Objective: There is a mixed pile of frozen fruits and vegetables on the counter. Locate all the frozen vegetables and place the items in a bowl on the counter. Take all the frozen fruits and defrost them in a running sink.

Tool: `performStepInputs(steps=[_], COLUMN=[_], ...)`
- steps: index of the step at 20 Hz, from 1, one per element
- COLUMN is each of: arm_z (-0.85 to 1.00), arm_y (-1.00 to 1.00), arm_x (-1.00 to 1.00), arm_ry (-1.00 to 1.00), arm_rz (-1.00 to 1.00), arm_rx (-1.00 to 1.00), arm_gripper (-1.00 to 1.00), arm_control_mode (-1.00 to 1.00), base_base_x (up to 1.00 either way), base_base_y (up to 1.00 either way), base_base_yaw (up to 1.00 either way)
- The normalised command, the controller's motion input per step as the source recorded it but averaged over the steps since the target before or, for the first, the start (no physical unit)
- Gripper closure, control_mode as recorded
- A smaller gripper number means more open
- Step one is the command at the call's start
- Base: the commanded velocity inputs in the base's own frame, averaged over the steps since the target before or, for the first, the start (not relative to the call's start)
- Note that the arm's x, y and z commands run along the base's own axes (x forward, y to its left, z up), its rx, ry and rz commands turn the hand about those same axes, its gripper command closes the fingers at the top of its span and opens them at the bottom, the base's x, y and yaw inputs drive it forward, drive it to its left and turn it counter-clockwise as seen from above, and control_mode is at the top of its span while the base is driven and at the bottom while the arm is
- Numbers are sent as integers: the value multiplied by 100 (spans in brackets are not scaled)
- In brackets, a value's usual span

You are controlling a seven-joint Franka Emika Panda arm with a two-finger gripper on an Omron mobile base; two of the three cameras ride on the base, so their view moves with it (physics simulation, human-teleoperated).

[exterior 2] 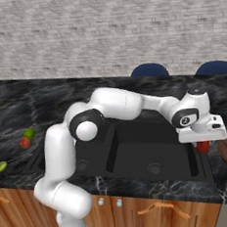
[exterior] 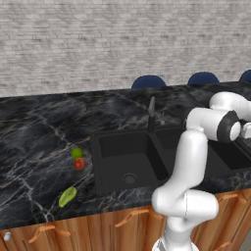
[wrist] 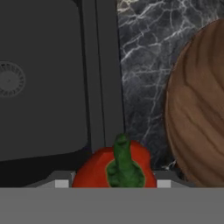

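Black marble counter (exterior: 34, 132) under the arm, and the gripper (exterior 2: 203, 145) has its jaws clamped on the red pepper (wrist: 114, 169), stem up, hanging at the sink's (exterior 2: 139, 152) right rim. Just beside it to the right sits the wooden bowl (wrist: 199, 109); the carry looks nearly done, only a short shift that way left.

- The things are carried by a long black marble counter (exterior: 34, 142) veined in white and tan, with wooden cabinet fronts (exterior: 98, 230) below.
- A matte black double-basin sink (exterior: 125, 159) is set into the slab.
- Left of the sink, a green ball (exterior: 76, 153) and a red-orange ball (exterior: 79, 163) are seen touching on the marble.
- A yellow-green oblong (exterior: 67, 196) lies nearer the front edge, apart from them.
- Right of the sink, a round wooden bowl (wrist: 199, 109) rests on the counter.
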Motion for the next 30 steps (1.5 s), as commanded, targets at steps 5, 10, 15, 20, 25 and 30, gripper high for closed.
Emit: performStepInputs(steps=[5,10,15,20,25,30], arm_z=[14,6,-10,-14,-4,-19], arm_y=[-35,-41,-37,-40,-45,-8], arm_x=[3,3,13,9,3,-4], arm_ry=[0,0,0,0,0,0], arm_rz=[0,0,0,0,0,0], arm_rx=[-3,-2,-1,-2,-1,1], arm_gripper=[100,100,100,100,100,-100], arm_control_mode=[-100,-100,-100,-100,-100,-100], base_base_x=[0,0,0,0,0,0], base_base_y=[0,0,0,0,0,0], base_base_yaw=[0,0,0,0,0,0])
